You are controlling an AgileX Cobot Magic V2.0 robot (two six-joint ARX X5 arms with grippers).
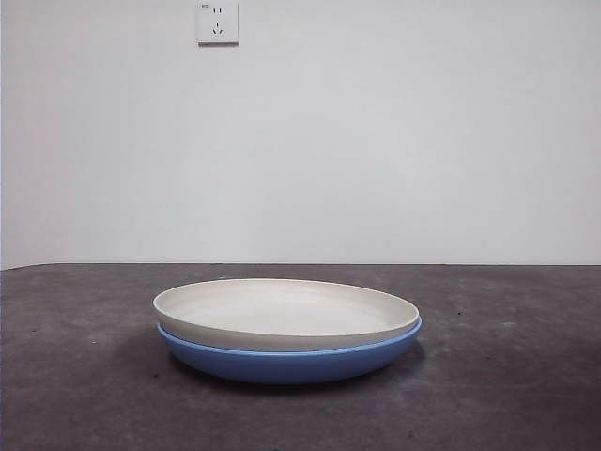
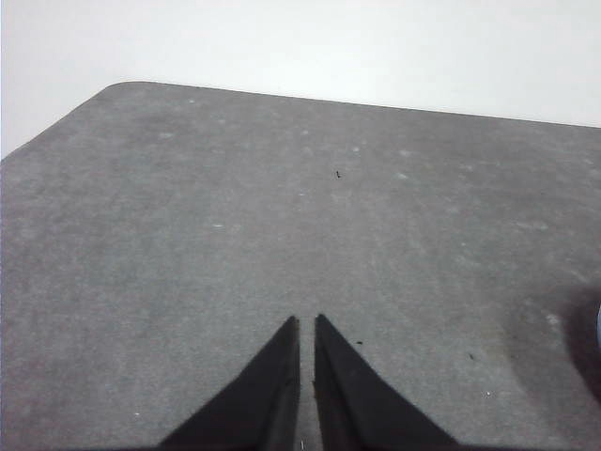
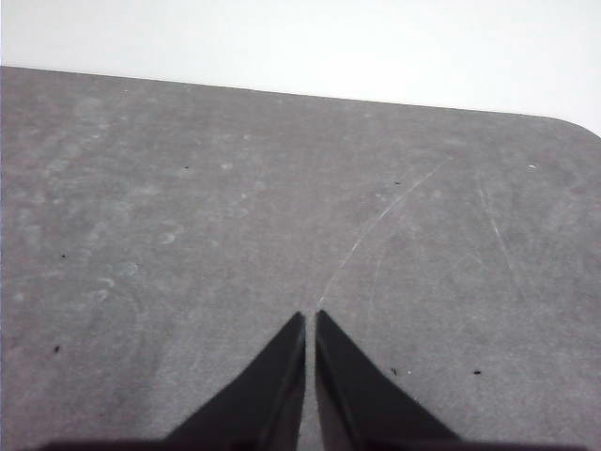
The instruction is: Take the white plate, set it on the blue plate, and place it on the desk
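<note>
The white plate [image 1: 282,310] rests nested in the blue plate [image 1: 291,362], both in the middle of the desk [image 1: 75,376] in the front view. Neither arm shows in that view. In the left wrist view my left gripper [image 2: 306,324] is shut with nothing in it, hovering over bare desk [image 2: 235,216]. A sliver of blue shows at that picture's right edge. My right gripper [image 3: 310,318] is likewise shut and holds nothing, above bare desk [image 3: 235,207] near a rounded corner.
A white wall with a power socket [image 1: 217,23] stands behind the desk. The desk's rounded corners [image 2: 122,89] [image 3: 577,127] and far edges show in the wrist views.
</note>
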